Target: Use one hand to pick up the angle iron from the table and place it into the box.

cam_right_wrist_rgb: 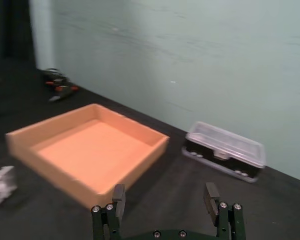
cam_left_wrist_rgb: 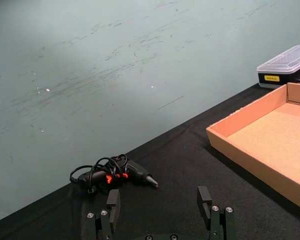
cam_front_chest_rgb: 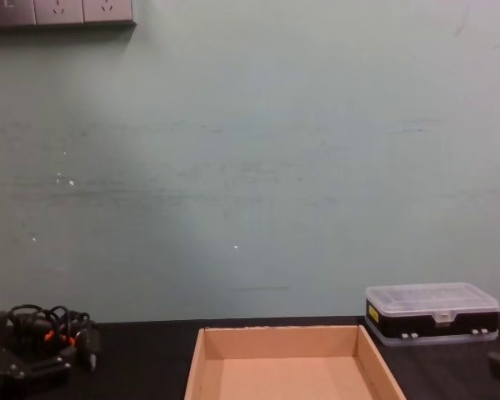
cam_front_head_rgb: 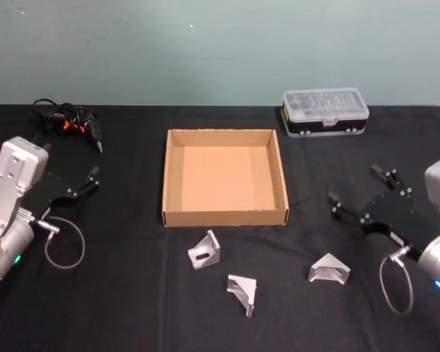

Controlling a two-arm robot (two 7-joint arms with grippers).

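Soft even light from above, head view comfortably bright. Table [cam_front_head_rgb: 132, 308] matte black, swallowing light, shadows barely reading on it. Box [cam_front_head_rgb: 226, 217] floor glowing warm tan, inner side of near wall shaded. Angle iron nearest box [cam_front_head_rgb: 204, 251] catching light, pale top face, darker underside. Clear lid of case [cam_front_head_rgb: 325, 103] faint sheen, no hard glare. Left wrist view: wall [cam_left_wrist_rgb: 115, 75] brighter low left. Right wrist view soft all over, box edges smeared, far left strip dropping into dark. Chest view flat, evenly lit

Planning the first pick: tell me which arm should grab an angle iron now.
Right. The right gripper hangs open close to the rightmost angle iron; the left gripper, also open, sits farther from any.
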